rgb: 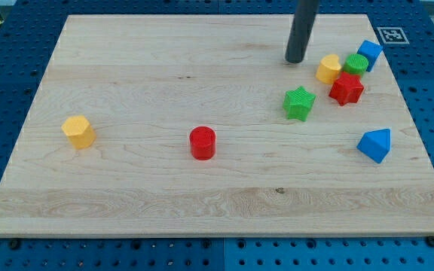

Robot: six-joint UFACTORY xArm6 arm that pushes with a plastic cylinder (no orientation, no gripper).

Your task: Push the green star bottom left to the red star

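The green star [299,103] lies on the wooden board [164,75] at the view's right of centre. The red star [346,89] lies just to its upper right, a small gap apart. My tip [295,60] is the lower end of a dark rod coming down from the view's top. It stands above the green star in the view, apart from it, and to the left of the yellow block [328,68].
A green cylinder [356,64] and a blue cube [368,54] cluster with the yellow block near the red star. A blue triangular block [375,144] lies at the right. A red cylinder [202,142] sits mid-board. A yellow hexagon [78,131] lies at the left.
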